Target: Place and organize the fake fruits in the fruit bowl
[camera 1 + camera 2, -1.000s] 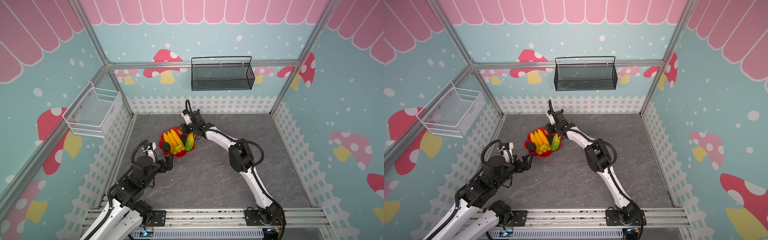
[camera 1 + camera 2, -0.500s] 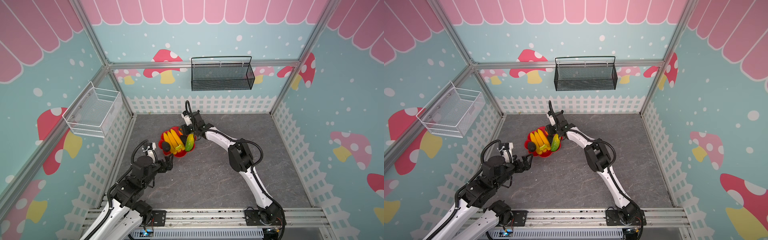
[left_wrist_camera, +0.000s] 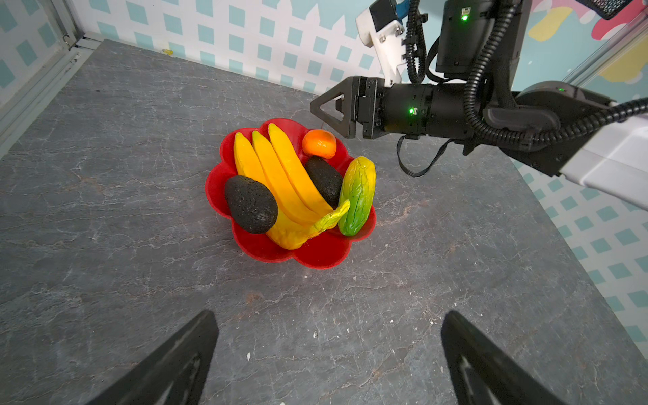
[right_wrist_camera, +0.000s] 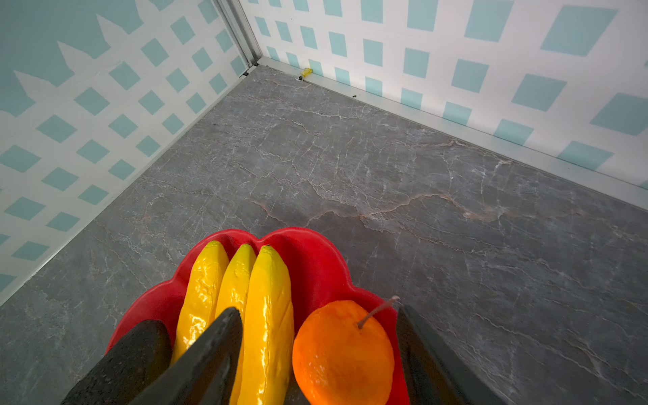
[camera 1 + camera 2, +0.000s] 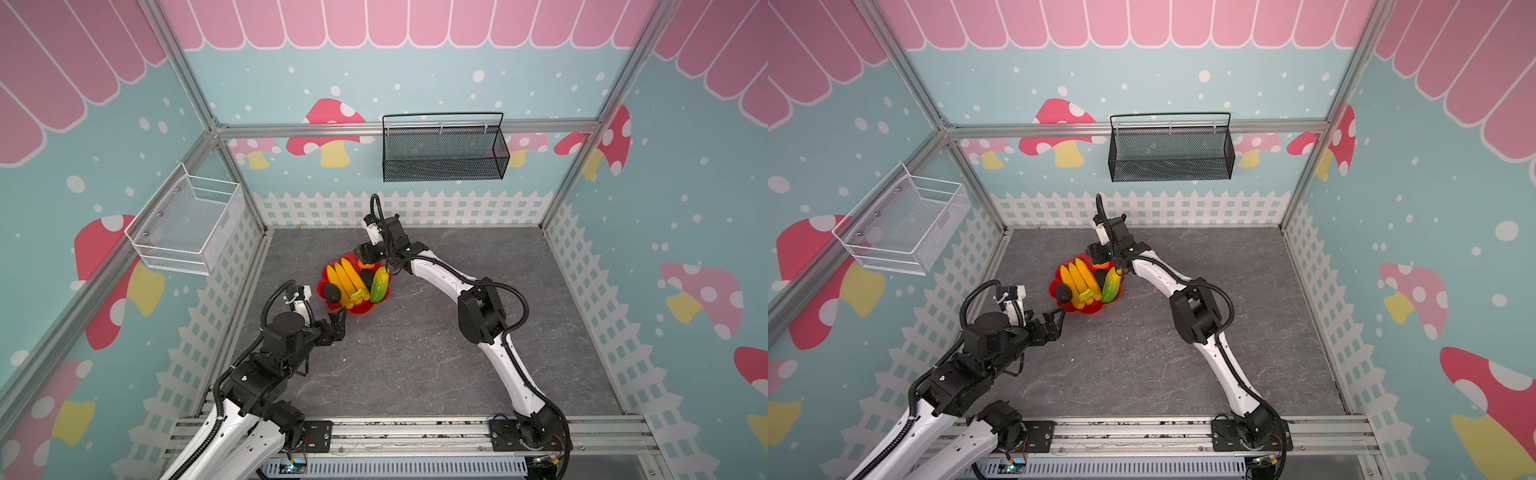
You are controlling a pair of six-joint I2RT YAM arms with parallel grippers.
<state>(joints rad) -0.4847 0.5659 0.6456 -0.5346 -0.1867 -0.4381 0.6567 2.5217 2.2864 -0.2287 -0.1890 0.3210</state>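
We see the fruit bowl (image 3: 315, 259), a red dish with a scalloped rim, resting on the grey stone-patterned table (image 3: 140, 280); in both top views it sits left of the middle and toward the back wall (image 5: 361, 309) (image 5: 1088, 309). All five fruits lie inside it. The banana bunch (image 3: 280, 175) runs across the centre, with a dark bumpy avocado (image 3: 250, 205) touching it on the left as the top views show it, and a second avocado (image 3: 324, 179) wedged between the bananas and the green-yellow fruit (image 3: 356, 196). That fruit lies along the right rim, partly over it. The orange (image 3: 319, 142) sits at the far rim. The right gripper (image 4: 317, 310) hangs over the far end of the bowl with its jaws apart: in the right wrist view the orange (image 4: 343, 350) lies between the two fingers with a gap on the banana side, and we cannot tell whether the other finger touches it. The left gripper (image 3: 329, 315) waits just off the bowl's near rim (image 5: 338, 320), jaws spread wide and holding nothing. A black mesh basket (image 5: 444, 156) and a white wire basket (image 5: 187, 228) hang on the walls.
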